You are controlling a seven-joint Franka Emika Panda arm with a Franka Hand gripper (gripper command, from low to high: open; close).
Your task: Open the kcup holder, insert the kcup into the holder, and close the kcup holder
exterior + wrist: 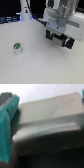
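We see the kcup (16,47) standing alone on the pale tabletop (35,62), toward the exterior view's left edge. Our gripper (59,39) hangs over the far right side, covering the kcup holder (47,126); we cannot tell its opening.

Both pictures are rendered at very low resolution, and edges are softened throughout. In the exterior view, the worktop (30,65) is evenly and brightly lit, close to washed out, while the far background is left dark. A faint, soft shadow is cast beside the kcup (17,48). The arm is smeared by blur. The wrist view is heavily defocused; surfaces are reduced to soft grey and teal patches, and detail cannot be made out.
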